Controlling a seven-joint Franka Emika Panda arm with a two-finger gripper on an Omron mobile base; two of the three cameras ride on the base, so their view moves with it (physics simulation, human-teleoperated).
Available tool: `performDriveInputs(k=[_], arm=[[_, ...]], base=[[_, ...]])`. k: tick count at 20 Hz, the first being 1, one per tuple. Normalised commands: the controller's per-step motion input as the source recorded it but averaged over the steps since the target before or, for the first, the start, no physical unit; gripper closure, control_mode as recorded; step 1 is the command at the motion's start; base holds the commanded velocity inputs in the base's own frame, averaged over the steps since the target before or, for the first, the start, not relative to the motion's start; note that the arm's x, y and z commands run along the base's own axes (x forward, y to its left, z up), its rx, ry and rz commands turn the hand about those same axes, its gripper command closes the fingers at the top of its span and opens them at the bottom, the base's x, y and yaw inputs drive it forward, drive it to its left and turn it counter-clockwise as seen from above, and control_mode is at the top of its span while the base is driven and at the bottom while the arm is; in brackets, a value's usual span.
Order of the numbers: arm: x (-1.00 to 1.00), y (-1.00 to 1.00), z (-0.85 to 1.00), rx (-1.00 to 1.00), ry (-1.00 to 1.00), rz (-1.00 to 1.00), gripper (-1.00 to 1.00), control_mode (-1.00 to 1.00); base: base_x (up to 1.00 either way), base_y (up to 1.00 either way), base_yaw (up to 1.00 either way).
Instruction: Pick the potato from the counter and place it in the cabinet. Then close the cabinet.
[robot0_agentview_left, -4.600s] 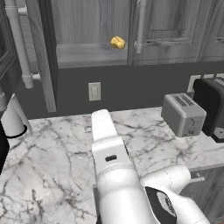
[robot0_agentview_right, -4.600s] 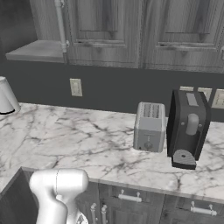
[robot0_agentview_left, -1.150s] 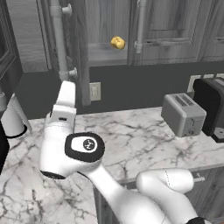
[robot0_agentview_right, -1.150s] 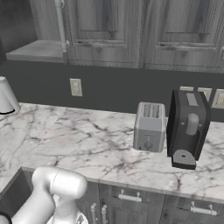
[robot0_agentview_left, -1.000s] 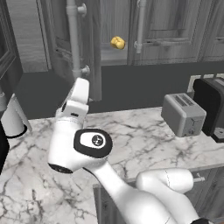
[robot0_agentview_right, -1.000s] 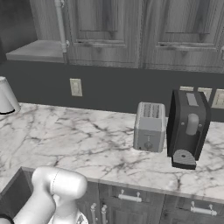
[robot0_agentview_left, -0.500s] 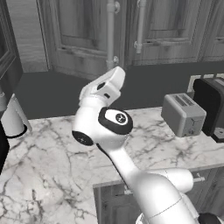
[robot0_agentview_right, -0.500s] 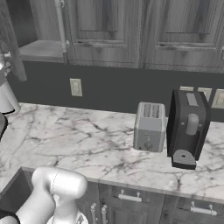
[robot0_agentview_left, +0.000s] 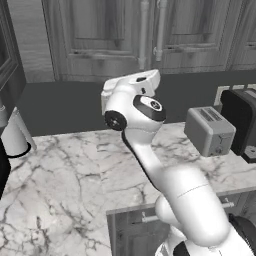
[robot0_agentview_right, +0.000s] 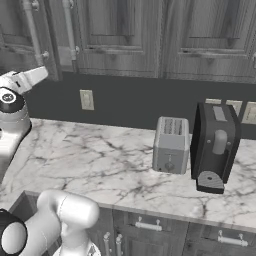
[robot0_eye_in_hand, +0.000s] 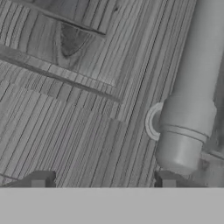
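The dark grey woodgrain cabinet (robot0_agentview_left: 105, 40) has its left door nearly shut, and the potato is hidden behind it. My gripper (robot0_agentview_left: 152, 76) sits at the lower edge of the left door, just below its silver bar handle (robot0_agentview_left: 144, 30). In the right base view the gripper (robot0_agentview_right: 42, 71) points at the same door, under the handle (robot0_agentview_right: 70, 30). The hand view shows woodgrain door (robot0_eye_in_hand: 87, 87) very close, the handle's end (robot0_eye_in_hand: 190, 100) to the right, and my gripper (robot0_eye_in_hand: 103, 181) open with nothing between its fingertips (robot0_eye_in_hand: 39, 179). The white marble counter (robot0_agentview_left: 65, 175) lies below.
A silver toaster (robot0_agentview_left: 210, 131) and a black coffee machine (robot0_agentview_left: 243, 120) stand on the counter at the right. A white cylinder on a dark base (robot0_agentview_left: 12, 137) stands at the far left. A wall outlet (robot0_agentview_right: 86, 99) is on the dark backsplash. Drawer fronts (robot0_agentview_right: 150, 225) run under the counter's edge.
The open left cabinet door has swung nearly shut, with my hand sweeping right and up against it. The potato on the shelf is now covered by the door.
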Motion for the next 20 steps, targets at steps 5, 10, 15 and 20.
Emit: performDriveInputs(k=[5,10,15,20], arm=[[1.0,-1.0,0.15,0.42,0.0,0.17,-1.0,-1.0],[1.0,-1.0,0.18,0.42,0.0,0.18,-1.0,-1.0],[1.0,-0.95,0.06,0.37,0.0,0.19,-1.0,-1.0],[1.0,-0.77,0.01,0.31,0.0,0.14,-1.0,-1.0]], base=[[0.0,0.0,0.0],[0.0,0.0,0.0],[0.0,0.0,0.0],[0.0,0.0,0.0]])
